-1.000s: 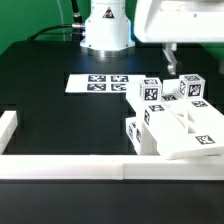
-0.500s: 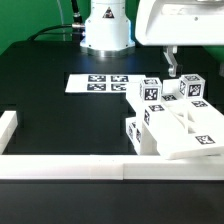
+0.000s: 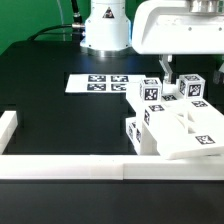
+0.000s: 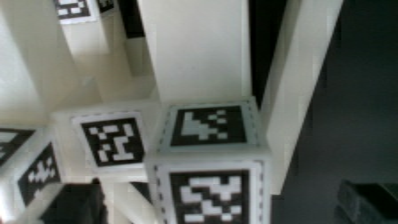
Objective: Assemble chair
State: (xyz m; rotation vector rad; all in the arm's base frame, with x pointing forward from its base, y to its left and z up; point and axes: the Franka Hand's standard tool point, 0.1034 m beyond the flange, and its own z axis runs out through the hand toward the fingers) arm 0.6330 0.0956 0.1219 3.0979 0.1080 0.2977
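Observation:
The chair's white parts lie in a tight cluster at the exterior view's right. Small tagged blocks [image 3: 150, 92] stand at the back, and wider plates and bars [image 3: 190, 132] lie in front. My gripper [image 3: 192, 70] hangs just above the back blocks, open, with one finger [image 3: 166, 67] beside a block and nothing between the fingers. In the wrist view the tagged blocks [image 4: 210, 128] and long white bars [image 4: 192, 50] fill the picture from close up. My fingertips show at the bottom left and right there.
The marker board [image 3: 105, 83] lies flat on the black table, toward the exterior view's left of the parts. A long white border rail [image 3: 100, 166] runs along the front and a short one [image 3: 8, 126] stands at the left. The robot base [image 3: 106, 28] is behind.
My gripper has come down, now over the back blocks. The parts have not moved.

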